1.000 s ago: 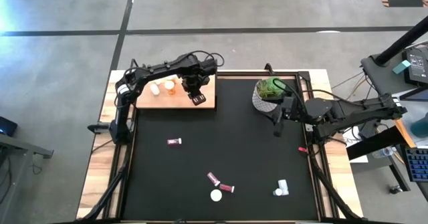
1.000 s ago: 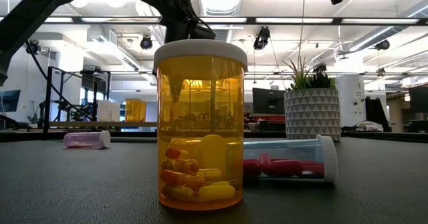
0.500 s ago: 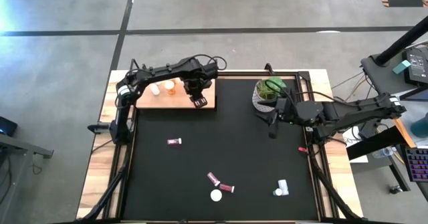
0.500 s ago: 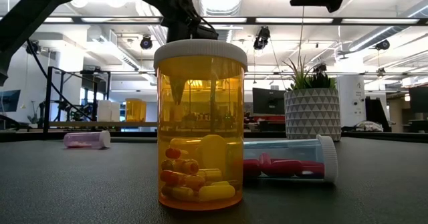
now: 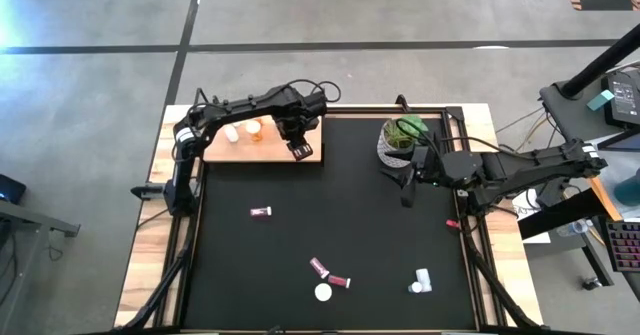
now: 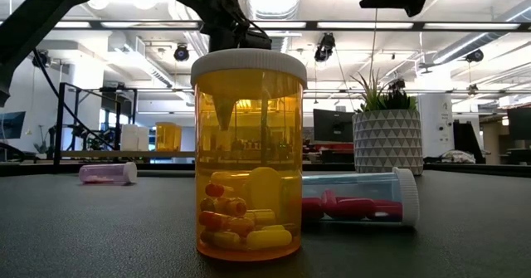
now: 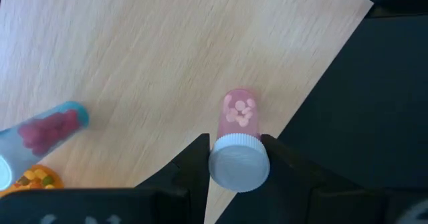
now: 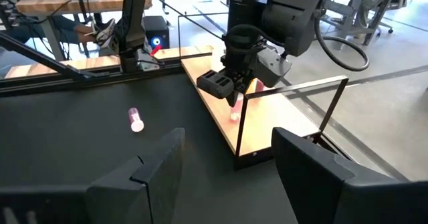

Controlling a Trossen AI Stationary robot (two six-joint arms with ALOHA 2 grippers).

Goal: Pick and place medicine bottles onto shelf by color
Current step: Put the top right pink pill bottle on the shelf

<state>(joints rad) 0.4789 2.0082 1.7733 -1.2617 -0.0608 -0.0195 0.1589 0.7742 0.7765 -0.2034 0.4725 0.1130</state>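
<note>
The wooden shelf (image 5: 262,145) lies at the table's far left. A clear bottle (image 5: 231,132) and an orange bottle (image 5: 253,128) stand on it. My left gripper (image 5: 298,150) is over the shelf's right end, shut on a pink bottle (image 7: 239,117) with a white cap. My right gripper (image 5: 405,187) is open and empty, beside the plant pot (image 5: 400,140). On the black mat lie a maroon bottle (image 5: 261,212), two more maroon ones (image 5: 318,267) (image 5: 340,280) and a white one (image 5: 421,280). An orange bottle (image 5: 323,292) stands upright. My left gripper pinches the pink bottle's white cap (image 7: 239,165) between its two fingers (image 7: 197,160), coming from above and pointing down. The bottle hangs upright below the fingers (image 8: 235,102) near the shelf's right front corner. I cannot tell whether its base touches the board.
The low view shows the upright orange bottle (image 6: 249,153) close up. A clear bottle with red capsules (image 6: 361,199) lies behind it. A thin metal frame (image 8: 294,90) edges the mat. Open mat lies between the shelf and the loose bottles.
My right gripper has gone a little toward the table's left edge, still open. My left gripper has stayed over the shelf's right end with the pink bottle.
</note>
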